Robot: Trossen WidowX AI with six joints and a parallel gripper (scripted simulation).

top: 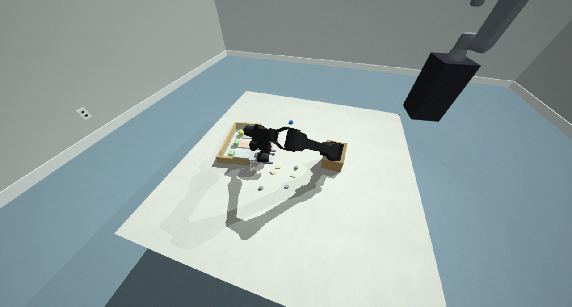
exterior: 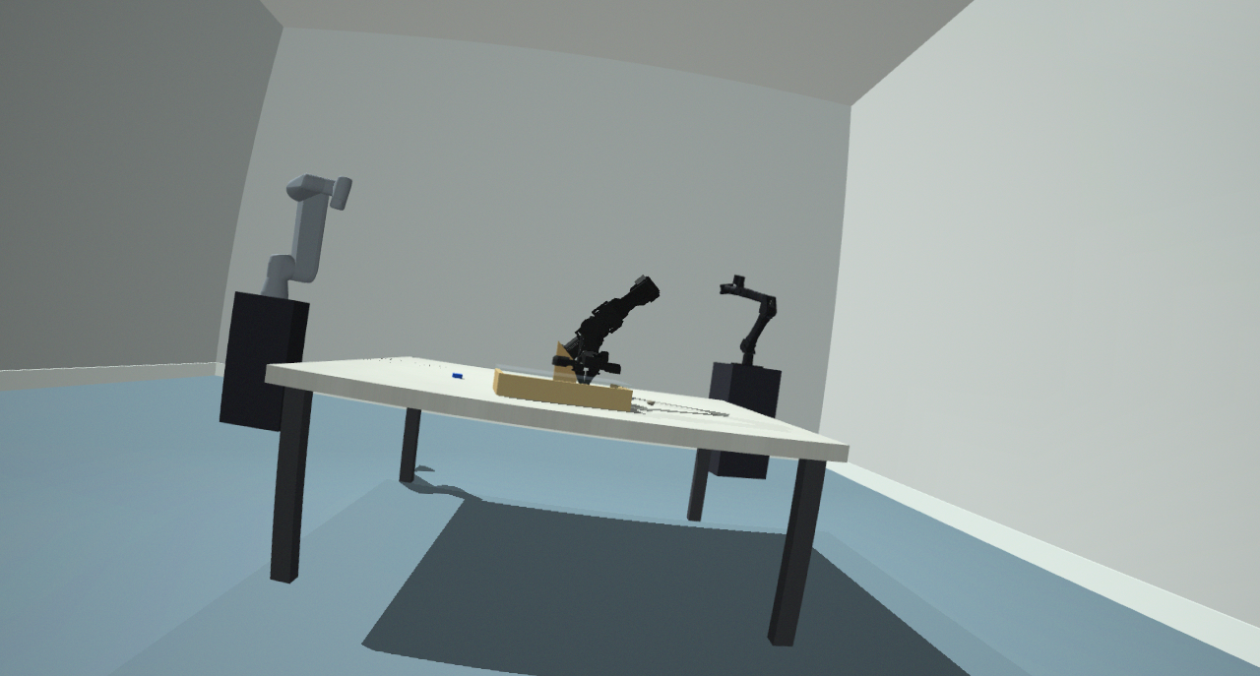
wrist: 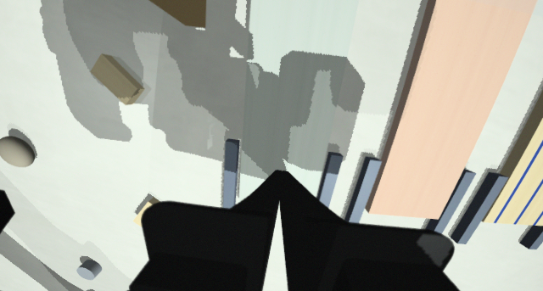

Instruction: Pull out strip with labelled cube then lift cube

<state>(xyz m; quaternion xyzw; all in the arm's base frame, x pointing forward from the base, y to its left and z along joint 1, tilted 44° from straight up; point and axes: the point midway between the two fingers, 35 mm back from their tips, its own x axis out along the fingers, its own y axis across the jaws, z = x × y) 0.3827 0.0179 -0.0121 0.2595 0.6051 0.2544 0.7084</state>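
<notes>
Your gripper (wrist: 278,185) is closed tight with nothing between its fingers; in the wrist view the two black fingers meet at a point with only a thin sliver of light between them. It hangs low over the near end of the pale, glassy strip (wrist: 297,41), whose end lies between two upright grey pegs (wrist: 231,172) (the arm's shadow falls across most of it).

Just to the right of that strip in the wrist view lies the peach strip (wrist: 450,100), also flanked by grey pegs, and beyond it at the frame's edge a cream strip with blue lines (wrist: 523,185).

From the top view you can see all the strips run into a shallow wooden tray (top: 225,145), and three small cubes sit at the far ends: a yellow cube (top: 241,132), a green cube (top: 236,141) and another green cube (top: 231,153) in a row along the tray's far wall. Each green cube carries a dark mark on top, but it's too small to read, so you cannot tell from here which one is labelled. The arm (top: 304,142) hides the middle part of the strips.

Scattered on the table (top: 320,225) near the gripper are a few tan blocks (wrist: 116,79), a round beige pebble (wrist: 17,151) and a small grey cylinder (wrist: 89,269). A small blue object (top: 290,122) sits apart behind the arm.
</notes>
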